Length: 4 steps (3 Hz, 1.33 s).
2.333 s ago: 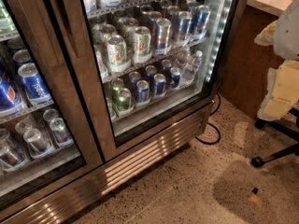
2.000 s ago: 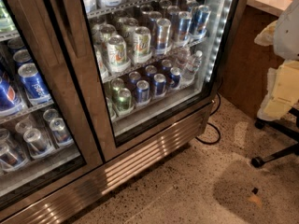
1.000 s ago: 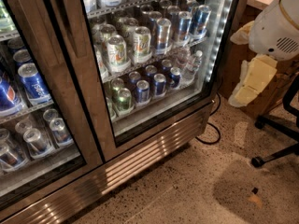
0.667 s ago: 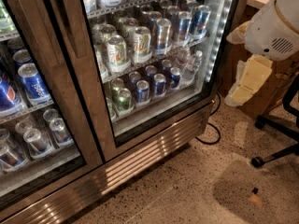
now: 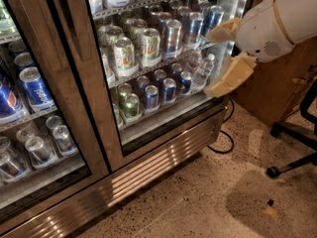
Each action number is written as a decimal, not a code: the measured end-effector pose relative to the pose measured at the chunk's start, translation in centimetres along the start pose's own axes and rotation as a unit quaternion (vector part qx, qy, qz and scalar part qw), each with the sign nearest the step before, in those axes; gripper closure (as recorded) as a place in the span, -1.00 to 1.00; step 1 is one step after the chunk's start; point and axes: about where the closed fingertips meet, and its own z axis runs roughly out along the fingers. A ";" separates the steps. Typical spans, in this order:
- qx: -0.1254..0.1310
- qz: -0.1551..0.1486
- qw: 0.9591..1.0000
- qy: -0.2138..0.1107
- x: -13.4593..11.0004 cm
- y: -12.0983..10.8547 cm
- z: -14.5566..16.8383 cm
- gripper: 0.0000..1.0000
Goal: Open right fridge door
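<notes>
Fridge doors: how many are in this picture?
2. The left fridge door shows Pepsi cans; the right fridge door stands shut beside it, with the open gripper near its right edge.

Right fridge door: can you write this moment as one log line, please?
right fridge door: shut | gripper: open, empty, near door's right edge | handle: untouched

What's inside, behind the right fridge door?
Through the right fridge door: shelves of cans, silver-green ones above, blue ones below, a clear bottle at right. Rear rows are hidden by front rows. The gripper hangs open by the door's right edge.
</notes>
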 end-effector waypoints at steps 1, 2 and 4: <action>-0.003 -0.013 0.999 -0.053 -1.9 -0.1 1.0 -0.32; -0.010 -0.020 0.996 -0.092 -2.9 0.0 1.6 -0.26; -0.018 -0.057 0.988 -0.145 -5.2 -1.5 2.3 -0.36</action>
